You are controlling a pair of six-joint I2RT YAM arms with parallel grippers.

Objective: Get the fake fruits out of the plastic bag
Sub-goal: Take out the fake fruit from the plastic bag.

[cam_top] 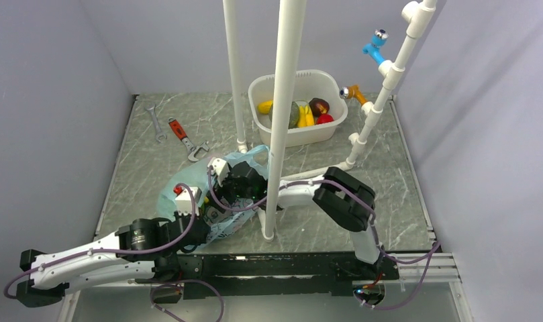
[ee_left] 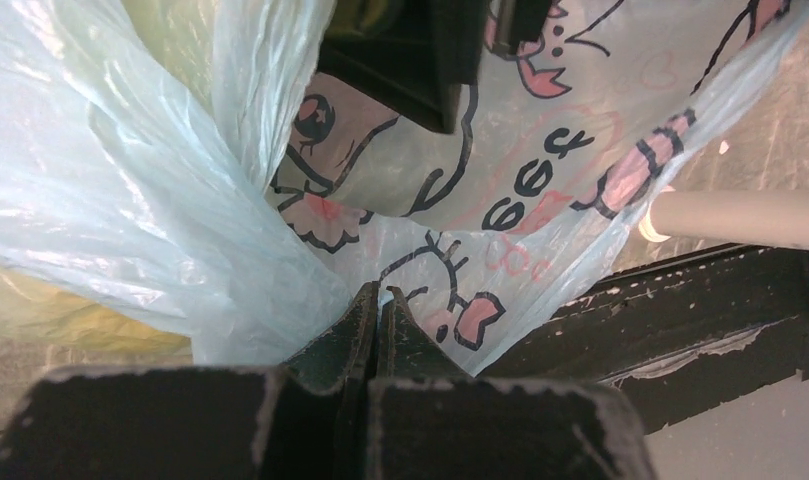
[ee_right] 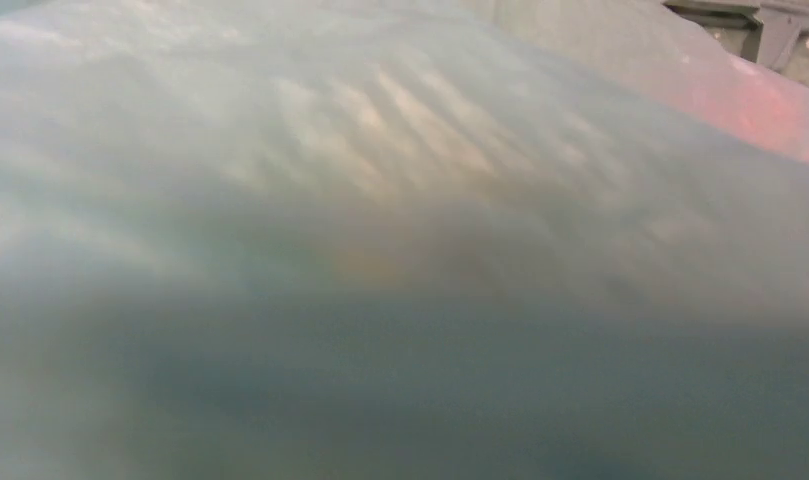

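Observation:
The light blue plastic bag (cam_top: 188, 184) with dark printed drawings lies crumpled at the near middle of the table. My left gripper (cam_top: 203, 218) is shut on a fold of its film, and in the left wrist view the fingertips (ee_left: 380, 298) pinch the bag (ee_left: 130, 200). My right gripper (cam_top: 228, 191) reaches into the bag's mouth from the right with its fingers hidden. The right wrist view shows only blurred blue film (ee_right: 400, 200). Several fake fruits (cam_top: 302, 113), yellow, green and red, lie in the white tub (cam_top: 335, 90) at the back. A yellowish shape (ee_left: 40, 310) shows faintly through the bag.
A thick white pole (cam_top: 276, 134) stands just right of the bag, with a thinner one (cam_top: 235, 74) behind it. A white pipe frame (cam_top: 382, 87) rises at the back right. A silver wrench (cam_top: 154, 122) and a red-handled wrench (cam_top: 185, 138) lie at the back left.

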